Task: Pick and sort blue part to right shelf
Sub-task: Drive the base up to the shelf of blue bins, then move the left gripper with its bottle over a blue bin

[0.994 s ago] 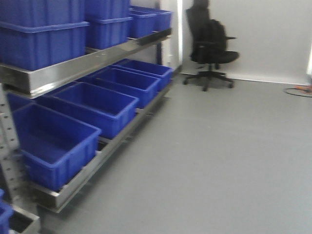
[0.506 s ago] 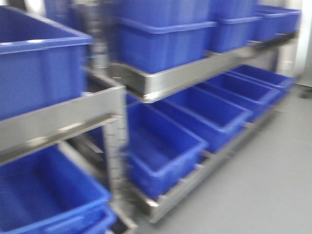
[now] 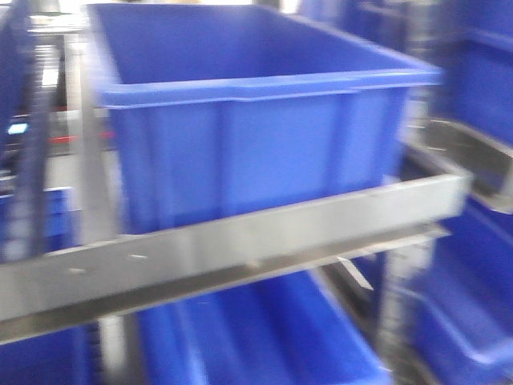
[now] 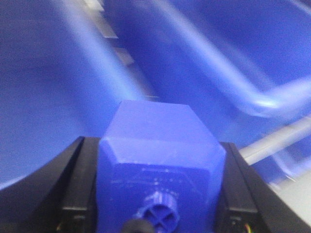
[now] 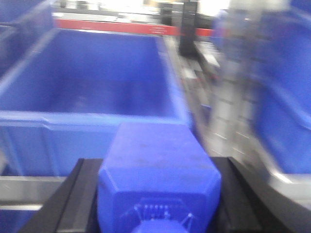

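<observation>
The left end effector (image 4: 153,141) clamps a small solid-blue bottle-shaped plastic part (image 4: 159,165), cap toward its camera; the right end effector (image 5: 155,161) grips a second solid-blue part (image 5: 158,177), both seemingly held tight for carriage toward the stainless-steel right shelf (image 3: 240,241) and its large open blue plastic bin (image 3: 256,152) ahead.

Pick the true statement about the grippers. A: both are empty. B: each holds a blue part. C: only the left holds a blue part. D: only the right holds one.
B: in its own wrist view the left gripper is shut on a blue part, and the right gripper on a second blue part.
</observation>
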Robot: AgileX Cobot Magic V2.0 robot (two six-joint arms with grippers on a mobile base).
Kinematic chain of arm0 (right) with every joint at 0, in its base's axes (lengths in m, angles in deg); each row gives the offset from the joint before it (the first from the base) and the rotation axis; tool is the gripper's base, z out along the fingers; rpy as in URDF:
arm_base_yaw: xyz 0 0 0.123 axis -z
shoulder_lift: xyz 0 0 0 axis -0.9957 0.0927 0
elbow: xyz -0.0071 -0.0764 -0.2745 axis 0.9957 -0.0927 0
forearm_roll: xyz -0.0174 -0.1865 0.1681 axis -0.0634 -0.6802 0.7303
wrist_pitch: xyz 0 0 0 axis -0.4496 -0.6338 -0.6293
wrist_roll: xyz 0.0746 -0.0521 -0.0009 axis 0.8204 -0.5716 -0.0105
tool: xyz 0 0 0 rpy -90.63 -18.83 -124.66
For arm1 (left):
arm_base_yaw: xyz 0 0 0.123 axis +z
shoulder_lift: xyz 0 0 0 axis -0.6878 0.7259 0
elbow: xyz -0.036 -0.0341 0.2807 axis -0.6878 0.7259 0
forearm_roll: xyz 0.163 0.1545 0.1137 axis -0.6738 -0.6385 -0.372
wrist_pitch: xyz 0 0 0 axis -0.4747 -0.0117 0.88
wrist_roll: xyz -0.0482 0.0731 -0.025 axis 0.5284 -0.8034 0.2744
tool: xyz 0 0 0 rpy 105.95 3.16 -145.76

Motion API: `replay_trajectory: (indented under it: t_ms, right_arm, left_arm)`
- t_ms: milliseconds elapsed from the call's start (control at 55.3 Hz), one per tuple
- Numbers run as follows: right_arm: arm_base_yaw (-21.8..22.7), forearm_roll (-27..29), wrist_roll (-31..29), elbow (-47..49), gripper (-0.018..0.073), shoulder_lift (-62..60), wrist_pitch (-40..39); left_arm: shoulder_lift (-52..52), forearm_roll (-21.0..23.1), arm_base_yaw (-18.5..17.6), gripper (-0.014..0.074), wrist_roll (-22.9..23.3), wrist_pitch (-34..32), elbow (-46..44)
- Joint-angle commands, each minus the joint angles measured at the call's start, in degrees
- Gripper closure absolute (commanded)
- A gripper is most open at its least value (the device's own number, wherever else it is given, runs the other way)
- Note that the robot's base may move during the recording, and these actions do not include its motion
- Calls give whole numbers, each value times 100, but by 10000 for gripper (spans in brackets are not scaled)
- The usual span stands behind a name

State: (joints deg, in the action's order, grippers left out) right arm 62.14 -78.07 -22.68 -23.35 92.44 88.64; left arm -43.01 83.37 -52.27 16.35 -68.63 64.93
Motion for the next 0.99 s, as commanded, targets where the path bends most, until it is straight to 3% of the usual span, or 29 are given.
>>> replay_trajectory:
  t_ms: [0, 976]
  right_arm:
    - [12, -81, -44, 186, 334, 57, -568]
    - [12, -81, -44, 186, 334, 57, -568]
  left_arm:
    - [38, 79, -47, 387, 48, -491, -182]
    - [38, 79, -47, 387, 48, -491, -182]
